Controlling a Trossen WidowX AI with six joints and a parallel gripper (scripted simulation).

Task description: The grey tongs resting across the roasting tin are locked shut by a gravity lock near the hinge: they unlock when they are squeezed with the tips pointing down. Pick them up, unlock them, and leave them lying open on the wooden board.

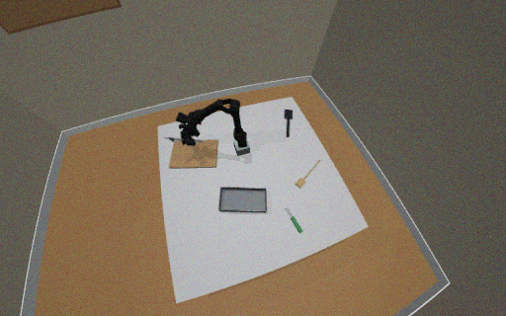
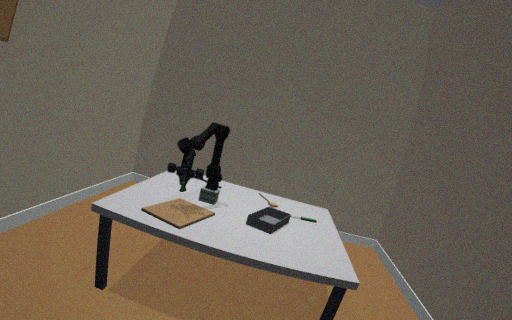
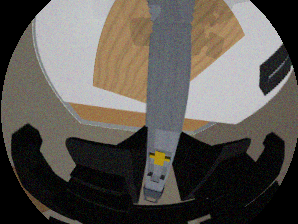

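Observation:
The grey tongs [image 1: 170, 138] [image 3: 169, 75] are held above the back edge of the wooden board [image 1: 210, 160] [image 2: 162, 210] [image 3: 115, 60]. In the wrist view they run from the top of the picture down between the fingers, with a yellow mark near their lower end. They look like one narrow bar; whether their arms are apart I cannot tell. My gripper [image 1: 188, 142] [image 2: 182, 189] [image 3: 157, 127] is shut on them. In the exterior view the arm hides most of them. The roasting tin [image 1: 243, 188] [image 2: 259, 225] stands apart from the board, nothing across it.
A black spatula [image 1: 288, 123] lies at the back right of the white table. A wooden utensil [image 1: 309, 172] [image 2: 267, 200] and a green-handled tool [image 1: 295, 224] [image 2: 308, 219] lie to the right of the tin. The arm's base stands just right of the board.

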